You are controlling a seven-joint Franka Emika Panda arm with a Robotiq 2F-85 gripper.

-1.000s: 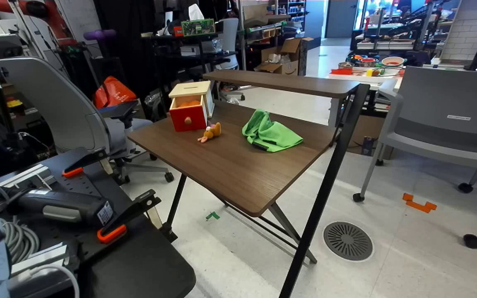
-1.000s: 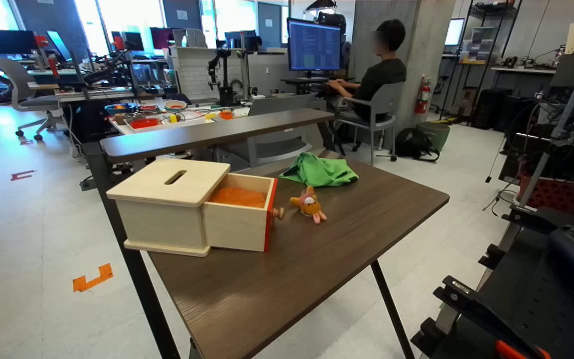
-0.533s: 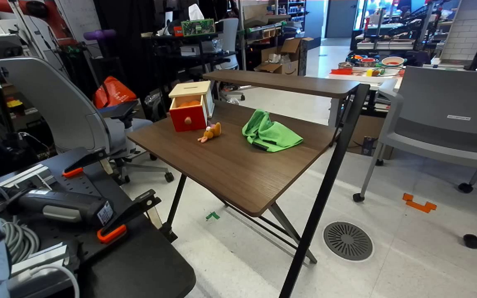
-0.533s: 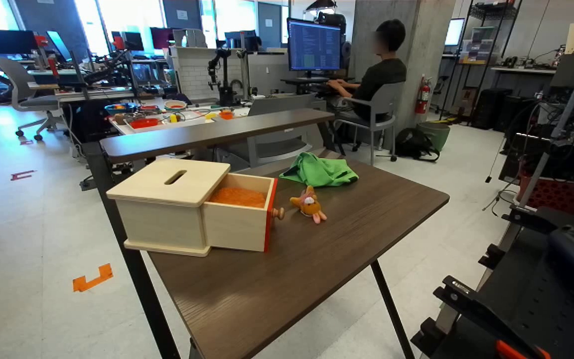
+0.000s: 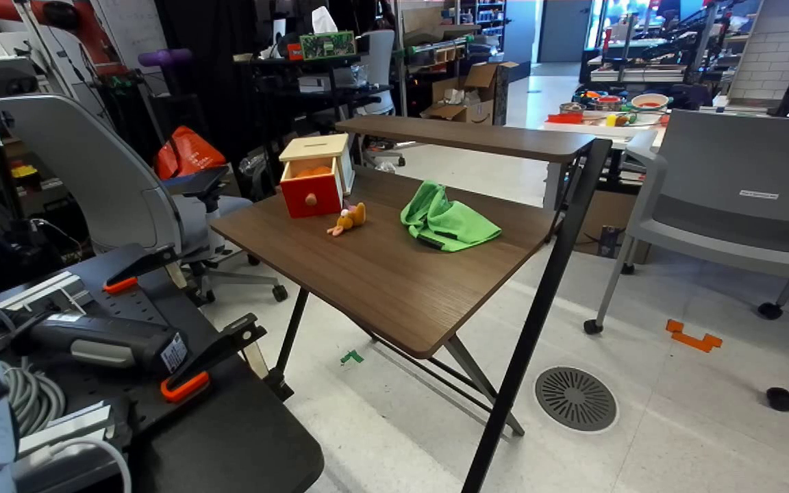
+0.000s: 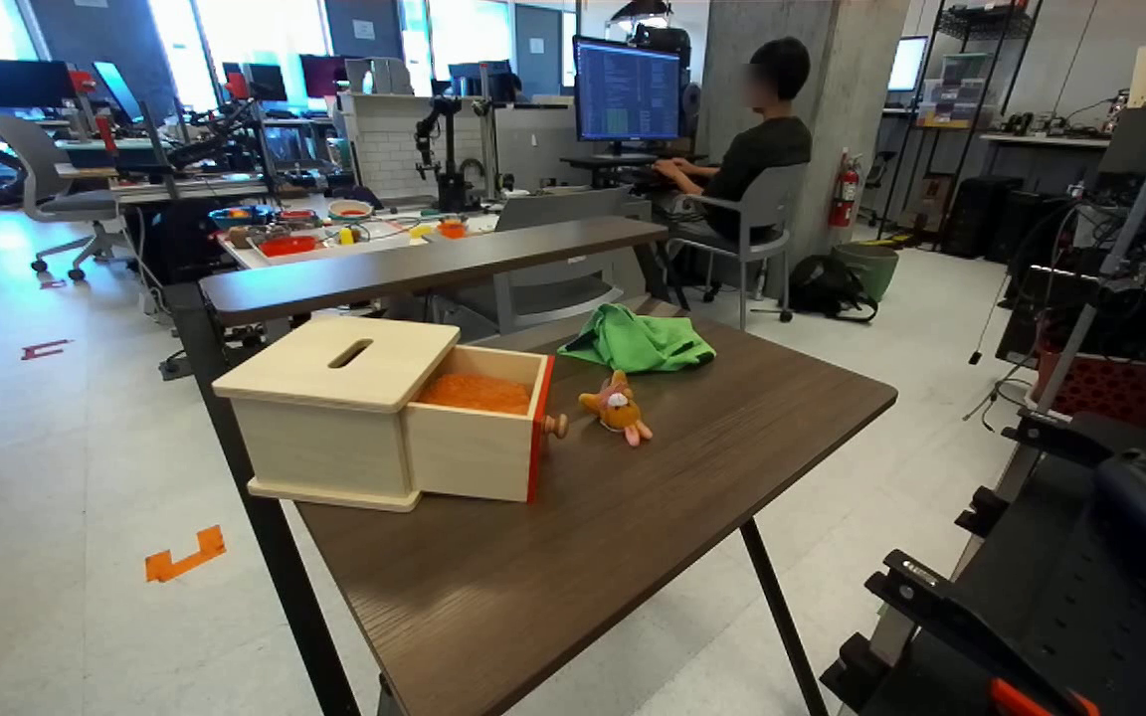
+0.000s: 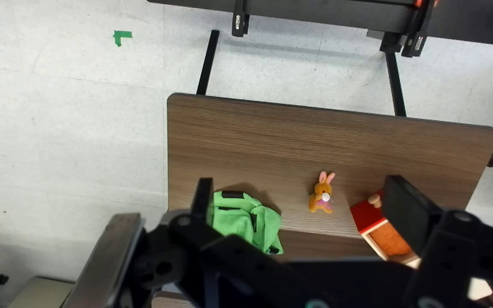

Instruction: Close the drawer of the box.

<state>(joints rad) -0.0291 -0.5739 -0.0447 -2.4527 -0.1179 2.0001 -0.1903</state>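
A pale wooden box [image 5: 336, 142] [image 6: 324, 447] stands on the brown table [image 5: 394, 287]. Its drawer [image 5: 312, 196] [image 6: 471, 452] is pulled well out, shows in both exterior views, and has a red front with a round wooden knob [image 6: 555, 426]. An orange thing [image 6: 476, 393] lies inside the drawer. In the wrist view my gripper [image 7: 302, 187] is wide open and empty, high above the table. One finger [image 7: 413, 209] covers part of the drawer [image 7: 365, 216] there, and most of the box is hidden behind the gripper. The arm is out of both exterior views.
A small orange bunny toy [image 5: 348, 218] [image 6: 618, 408] lies just in front of the drawer. A crumpled green cloth [image 5: 446, 219] [image 6: 633, 340] lies beyond it. A raised shelf [image 5: 463, 137] runs along one table edge. A black bench with clamps [image 5: 230, 424] stands beside the table.
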